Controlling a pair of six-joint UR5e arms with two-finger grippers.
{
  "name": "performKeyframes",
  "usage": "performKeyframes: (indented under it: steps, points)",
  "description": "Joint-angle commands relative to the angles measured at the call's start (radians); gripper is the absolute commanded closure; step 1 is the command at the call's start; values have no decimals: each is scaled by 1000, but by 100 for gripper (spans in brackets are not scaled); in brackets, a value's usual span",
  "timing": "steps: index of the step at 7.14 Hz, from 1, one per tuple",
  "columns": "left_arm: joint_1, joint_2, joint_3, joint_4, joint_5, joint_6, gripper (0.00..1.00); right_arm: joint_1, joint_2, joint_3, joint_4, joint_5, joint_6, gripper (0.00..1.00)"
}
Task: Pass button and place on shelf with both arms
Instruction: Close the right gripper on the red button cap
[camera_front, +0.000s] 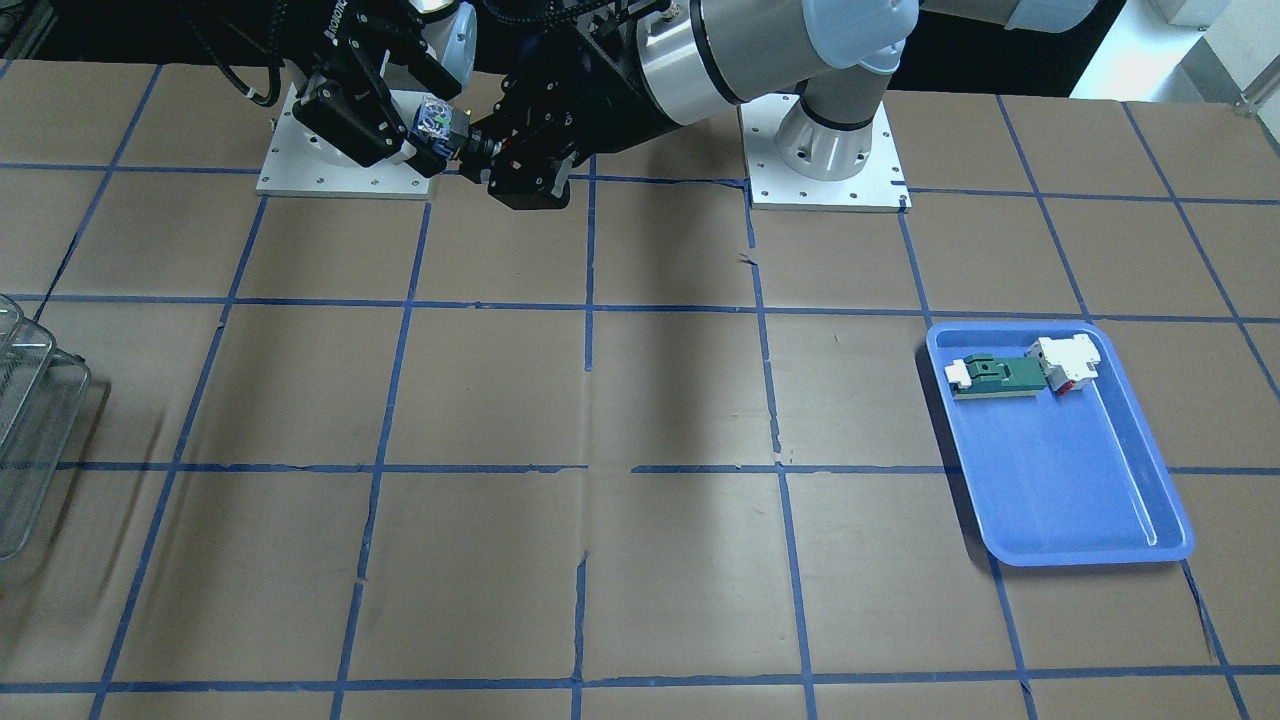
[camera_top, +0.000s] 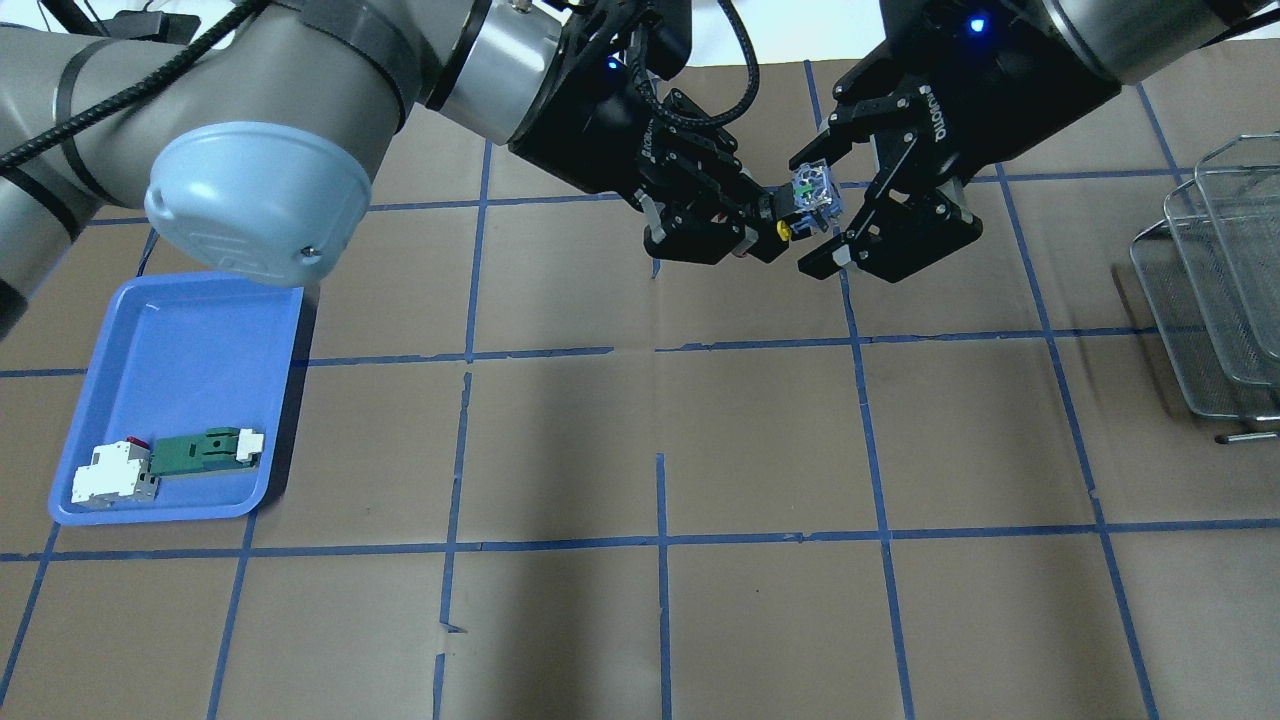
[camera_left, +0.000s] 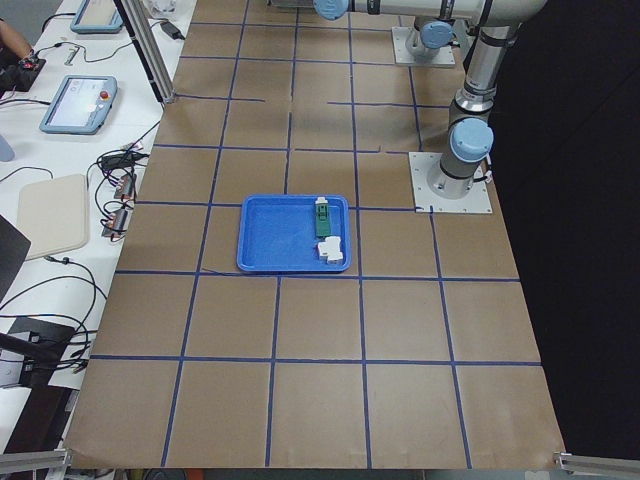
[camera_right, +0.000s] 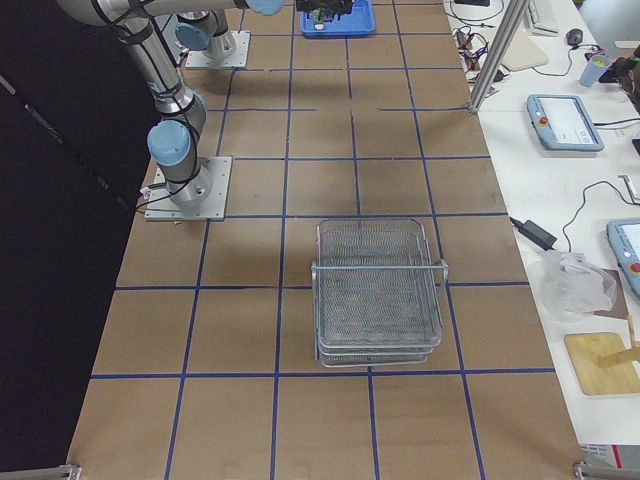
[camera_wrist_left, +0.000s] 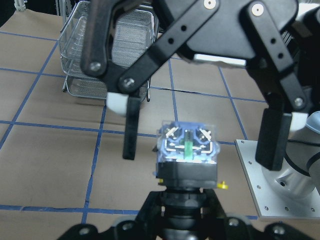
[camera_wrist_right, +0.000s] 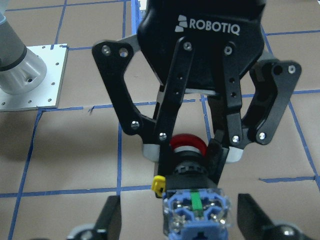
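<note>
The button (camera_top: 812, 192) hangs in the air over the table's far middle, between both grippers. My left gripper (camera_top: 770, 222) is shut on its black collar and red cap end. The bluish-white clear block points at my right gripper (camera_top: 815, 212), which is open with a finger on each side of the block, a small gap at both. The left wrist view shows the block (camera_wrist_left: 187, 147) between those open fingers (camera_wrist_left: 131, 125). The right wrist view shows the red cap (camera_wrist_right: 187, 144) in the left gripper (camera_wrist_right: 187, 155). The wire shelf (camera_top: 1210, 290) stands at the table's right edge.
A blue tray (camera_top: 190, 350) at the left holds a green-and-white flat block (camera_top: 205, 450) and a white part with a red underside (camera_top: 105, 478). The arms' base plates (camera_front: 825, 185) sit at the robot's side. The brown table has blue tape lines.
</note>
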Motion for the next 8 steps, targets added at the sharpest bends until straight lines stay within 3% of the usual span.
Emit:
performKeyframes:
  steps: [1, 4, 5, 6, 8]
  points:
    - [-1, 7, -7, -2, -11, 0, 100, -1, 0, -2, -36, -9, -9, 100]
    - [-1, 10, -3, -2, 2, 6, 100, -1, 0, 1, -37, -3, -11, 100]
    - [-1, 15, -1, -2, 7, 5, 7, -1, 0, 1, -35, -3, -11, 100]
    - [-1, 23, -1, -5, 18, -5, 0, -1, 0, 2, -37, -9, -11, 100]
    - [2, 35, 25, 0, 112, -107, 0, -7, 5, 4, -43, -17, -11, 100]
